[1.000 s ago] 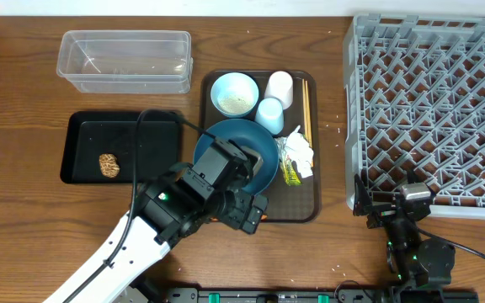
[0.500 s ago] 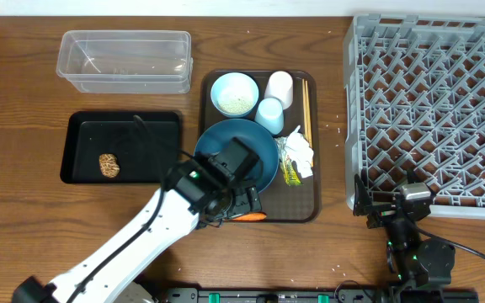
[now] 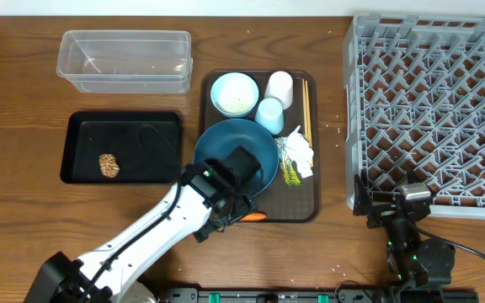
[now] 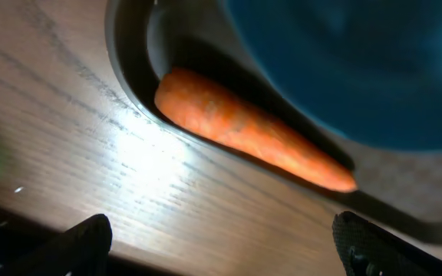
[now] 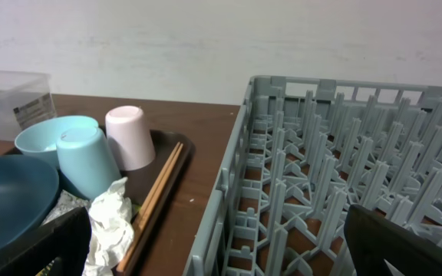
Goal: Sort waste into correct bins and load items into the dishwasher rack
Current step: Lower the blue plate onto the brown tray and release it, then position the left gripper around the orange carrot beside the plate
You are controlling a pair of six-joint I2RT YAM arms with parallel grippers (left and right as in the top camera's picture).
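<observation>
The orange carrot (image 4: pixel 252 132) lies in the front rim of the brown serving tray (image 3: pixel 310 206), against the large dark blue dish (image 3: pixel 241 150); it also shows in the overhead view (image 3: pixel 254 216). My left gripper (image 3: pixel 236 207) is open and empty just short of the carrot, fingers (image 4: pixel 221 253) spread wider than it. The light blue bowl (image 3: pixel 234 93) holds rice. The white cup (image 3: pixel 279 87), light blue cup (image 3: pixel 269 114), chopsticks (image 3: pixel 306 105), crumpled paper (image 3: pixel 298 151) and wrapper (image 3: pixel 290 173) are on the tray. My right gripper (image 3: pixel 394 207) is open and empty beside the grey rack (image 3: pixel 432 101).
The clear tub (image 3: pixel 125 61) stands at the back left. In front of it, the black tray (image 3: pixel 141 135) holds the brown food lump (image 3: pixel 109 165). The right wrist view shows the rack (image 5: pixel 344 153), cups (image 5: pixel 129 136) and chopsticks (image 5: pixel 159 192).
My left gripper has drawn back from over the tray's front edge, and the carrot it hid now shows there. The right arm has not moved.
</observation>
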